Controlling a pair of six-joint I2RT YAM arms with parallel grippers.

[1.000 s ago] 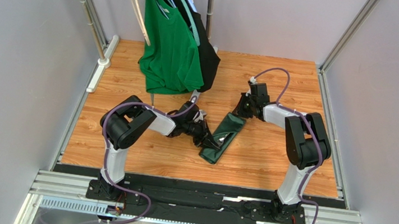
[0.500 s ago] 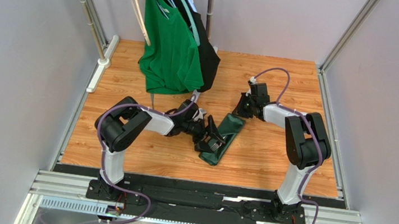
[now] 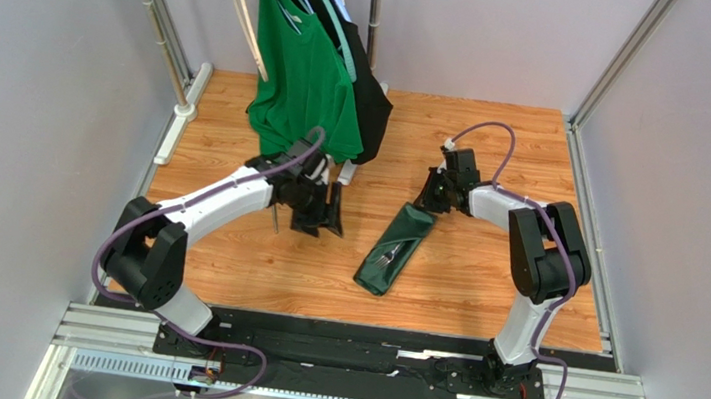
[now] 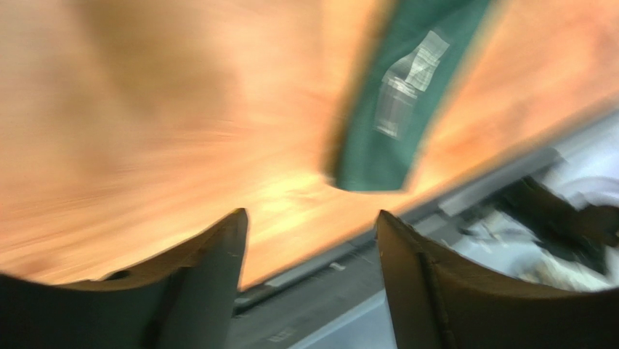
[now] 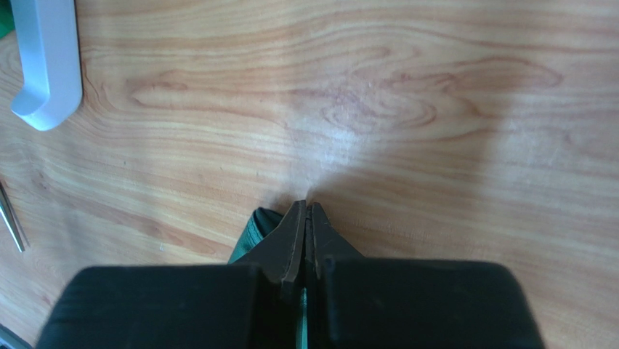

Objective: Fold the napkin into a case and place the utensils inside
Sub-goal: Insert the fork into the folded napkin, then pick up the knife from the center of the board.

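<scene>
The napkin (image 3: 394, 250) lies on the wooden table as a long, narrow dark green case, slanting from near centre up to the right. Silver utensils (image 3: 385, 257), a fork among them, show at its opening. My right gripper (image 3: 429, 197) is at the case's far end, shut on the napkin's edge; green cloth (image 5: 253, 234) peeks out beside its closed fingers (image 5: 294, 233). My left gripper (image 3: 319, 224) hangs open, well left of the case and holding nothing. The left wrist view is blurred: the case (image 4: 378, 156) and shiny utensils (image 4: 408, 76) are beyond the spread fingers (image 4: 218, 269).
A bright green T-shirt (image 3: 304, 88) and a black garment (image 3: 372, 111) hang from a rack at the back, just behind my left arm. The rack's white foot (image 5: 43, 65) rests on the wood. A slim metal rod (image 5: 10, 218) lies left of it.
My left gripper opened, let go at the case's mouth and swung away up and to the left. The fork now shows on the case. The right arm has not moved.
</scene>
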